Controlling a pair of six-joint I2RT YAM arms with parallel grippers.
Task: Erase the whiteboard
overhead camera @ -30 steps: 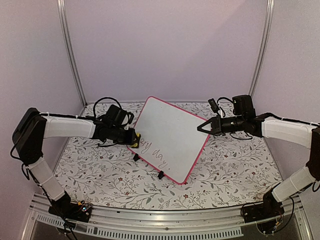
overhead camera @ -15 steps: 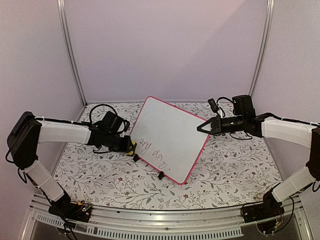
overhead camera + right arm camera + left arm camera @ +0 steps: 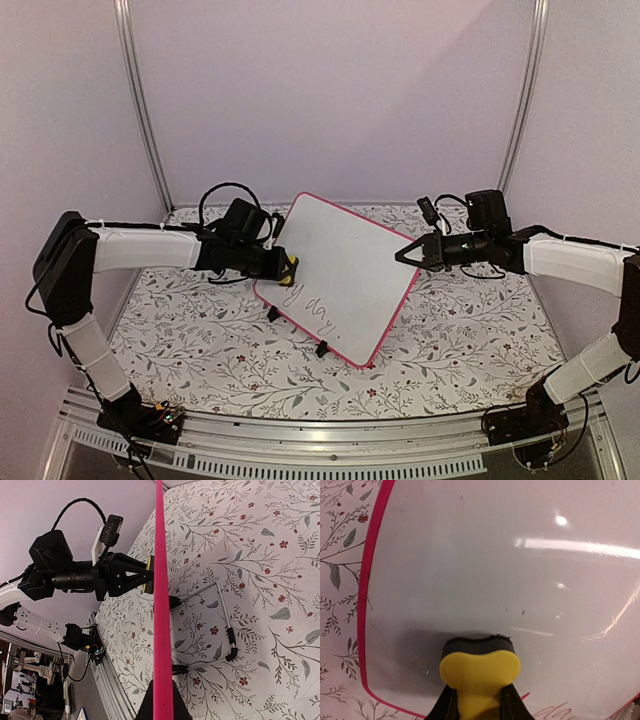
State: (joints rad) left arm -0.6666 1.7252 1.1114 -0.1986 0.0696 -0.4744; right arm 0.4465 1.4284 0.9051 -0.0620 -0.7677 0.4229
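My right gripper (image 3: 403, 257) is clamped on the right edge of the whiteboard (image 3: 340, 270), which stands tilted on its black clip feet (image 3: 321, 350) in the middle of the flowered table (image 3: 200, 350) (from my right wrist it is edge-on, just a thin pink line). My left gripper (image 3: 479, 707) is closed around a yellow eraser (image 3: 480, 667), whose black felt sits against the board's left side. Red handwriting (image 3: 315, 305) runs along the near-left part. I can read "day", but the letters before it are unclear.
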